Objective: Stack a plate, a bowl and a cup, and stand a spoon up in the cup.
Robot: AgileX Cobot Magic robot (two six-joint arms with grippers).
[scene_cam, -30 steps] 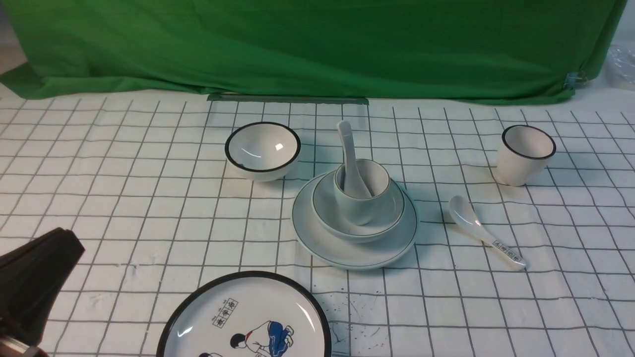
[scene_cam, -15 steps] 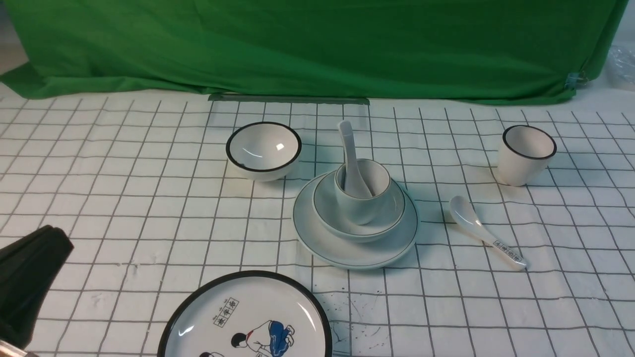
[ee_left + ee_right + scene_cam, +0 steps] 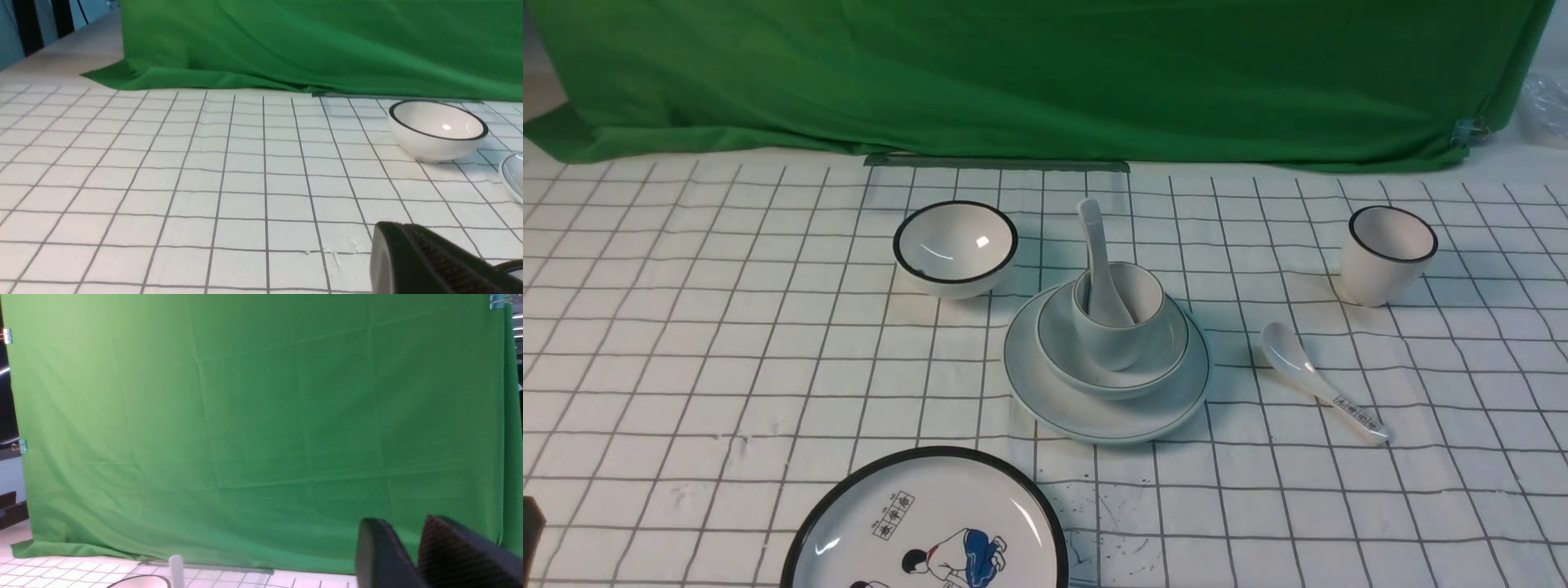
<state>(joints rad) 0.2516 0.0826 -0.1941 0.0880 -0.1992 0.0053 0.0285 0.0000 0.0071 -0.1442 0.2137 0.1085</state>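
- The stack looks finished: plate [image 3: 1107, 408] on the cloth, bowl [image 3: 1112, 371] sitting in it, cup [image 3: 1117, 322] standing in the bowl, spoon [image 3: 1098, 261] in the cup with its handle leaning up and away from us.
- So I'd call this the closing step, with nothing left to place. The next move, as I judge it, only asks both arms to keep clear of the stack.
- Left gripper [image 3: 412, 261]: the wrist view shows the dark fingers pressed together, holding nothing. Nothing lies between them; the black-rimmed bowl [image 3: 438, 130] sits well ahead of them and the plate's edge just peeks in beyond that.
- Right gripper [image 3: 402, 555]: two dark fingers with a narrow gap between them, slightly parted and empty. It is raised, facing the green backdrop [image 3: 261, 416]; the spoon's handle tip shows low and far off to one side of the jaws.
- The set matches: pale bluish-white glaze, thin dark lines at plate and bowl rims, a plain tapered cup, a glossy unmarked spoon.
- The cup seems to sit a touch off centre in the bowl, upright.
- Untouched on the cloth: the black-rimmed cup [image 3: 1390, 253], the printed spoon [image 3: 1319, 380], the cartoon plate [image 3: 927, 523].
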